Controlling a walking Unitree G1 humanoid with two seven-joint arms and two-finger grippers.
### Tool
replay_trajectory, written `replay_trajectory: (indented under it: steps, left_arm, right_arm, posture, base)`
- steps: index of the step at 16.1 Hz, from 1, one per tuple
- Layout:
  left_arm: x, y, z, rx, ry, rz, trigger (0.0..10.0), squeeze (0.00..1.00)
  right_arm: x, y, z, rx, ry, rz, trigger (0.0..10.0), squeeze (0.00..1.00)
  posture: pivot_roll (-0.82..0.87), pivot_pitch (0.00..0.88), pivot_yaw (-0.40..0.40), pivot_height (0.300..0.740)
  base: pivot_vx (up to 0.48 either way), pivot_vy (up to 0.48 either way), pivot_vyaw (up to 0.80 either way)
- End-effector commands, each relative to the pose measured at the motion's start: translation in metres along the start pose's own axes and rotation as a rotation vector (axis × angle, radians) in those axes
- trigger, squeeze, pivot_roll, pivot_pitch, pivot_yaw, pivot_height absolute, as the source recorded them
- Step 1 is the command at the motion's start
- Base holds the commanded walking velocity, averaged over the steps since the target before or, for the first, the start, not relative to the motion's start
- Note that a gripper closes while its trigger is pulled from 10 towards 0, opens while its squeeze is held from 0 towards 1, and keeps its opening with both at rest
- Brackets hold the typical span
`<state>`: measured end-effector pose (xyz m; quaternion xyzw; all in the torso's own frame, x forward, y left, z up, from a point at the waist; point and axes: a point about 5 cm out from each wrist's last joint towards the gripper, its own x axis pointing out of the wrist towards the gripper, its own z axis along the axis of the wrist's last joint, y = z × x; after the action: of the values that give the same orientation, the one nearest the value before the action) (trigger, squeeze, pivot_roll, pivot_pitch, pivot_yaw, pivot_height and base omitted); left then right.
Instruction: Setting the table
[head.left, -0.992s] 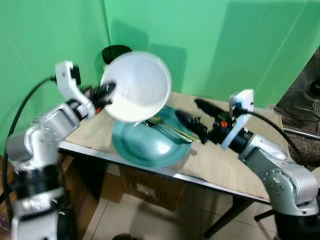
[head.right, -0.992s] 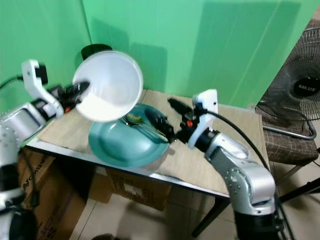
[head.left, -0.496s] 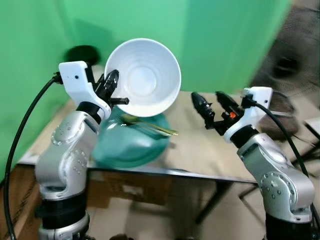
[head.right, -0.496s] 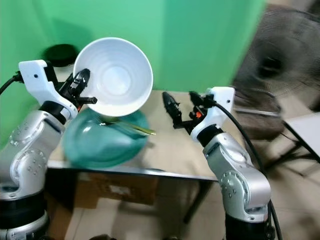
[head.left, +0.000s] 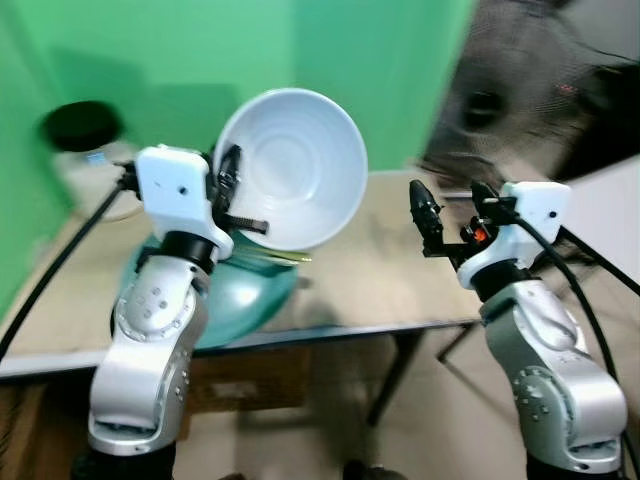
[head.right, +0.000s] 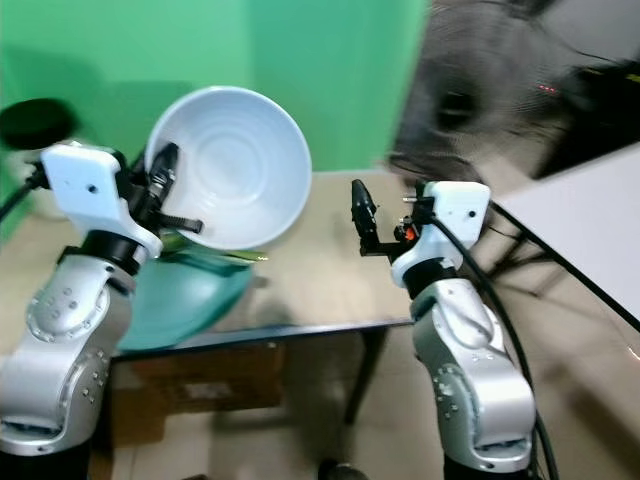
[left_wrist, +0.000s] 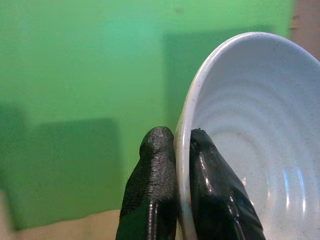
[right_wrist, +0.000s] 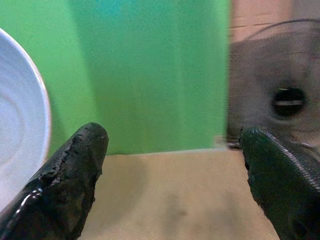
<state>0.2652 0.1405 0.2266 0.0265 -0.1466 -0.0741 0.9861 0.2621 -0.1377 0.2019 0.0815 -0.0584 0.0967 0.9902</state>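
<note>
Landmark: table (head.left: 400, 290), tan top, in front of a green backdrop.

Fan (head.left: 520, 95), dark and blurred, stands beyond the table's right end. A second pale surface (head.right: 590, 220) lies off to the right of the table.

Teal plate (head.left: 240, 295) sits on the table near its left front edge, partly hidden by the left arm. Something thin and yellowish, probably cutlery (head.left: 285, 257), lies on the plate; too blurred to identify.

White bowl (head.left: 295, 165) is held above the table, over the plate, tipped so its inside faces the camera. Dark-lidded jar (head.left: 80, 140) stands at the table's far left.

Left tool (left_wrist: 182, 150) is clenched on the bowl's rim, one finger inside and one outside, as the left wrist view shows. Right tool (head.left: 450, 205) hovers above the table's right half, fingers spread apart, gripping nothing.

Step, as judged: bowl is in carry, lifted off the plate area and not yet placed. Next move likely calls for levelling the bowl, choosing its place setting, then lowering before release. Pinch on the rim alone looks slip-prone.
</note>
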Motion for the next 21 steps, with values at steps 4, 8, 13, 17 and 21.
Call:
replay_trajectory:
  steps: [4, 8, 13, 17, 21]
  left_arm:
    - [-0.005, 0.0, -0.013, 0.03, 0.064, -0.009, 10.0, 0.0]
    - [-0.009, 0.002, -0.022, 0.064, 0.087, 0.014, 10.0, 0.0]
    - [-0.011, 0.011, -0.023, 0.097, 0.101, 0.052, 10.0, 0.0]
    - [-0.01, 0.011, -0.024, 0.071, 0.1, 0.054, 10.0, 0.0]
    - [-0.009, 0.01, -0.028, 0.061, 0.114, 0.052, 10.0, 0.0]
  right_arm:
    - [-0.002, -0.007, -0.006, -0.031, 0.028, -0.056, 10.0, 0.0]
    - [-0.002, -0.011, -0.014, -0.051, 0.071, -0.077, 10.0, 0.0]
    - [0.001, -0.011, -0.016, -0.068, 0.085, -0.073, 10.0, 0.0]
    - [0.0, -0.012, -0.019, -0.06, 0.092, -0.088, 10.0, 0.0]
    - [-0.003, -0.015, -0.023, -0.052, 0.103, -0.102, 10.0, 0.0]
  posture:
    - [0.0, 0.0, -0.001, 0.74]
    - [0.0, 0.0, -0.013, 0.74]
    - [0.01, 0.0, -0.02, 0.74]
    - [0.0, 0.0, -0.01, 0.74]
    - [-0.01, 0.003, -0.002, 0.74]
  base:
    - [0.0, 0.0, -0.8]
    - [0.0, 0.0, -0.8]
    - [0.0, -0.18, -0.8]
    - [0.0, -0.346, -0.8]
    - [0.0, -0.366, -0.16]
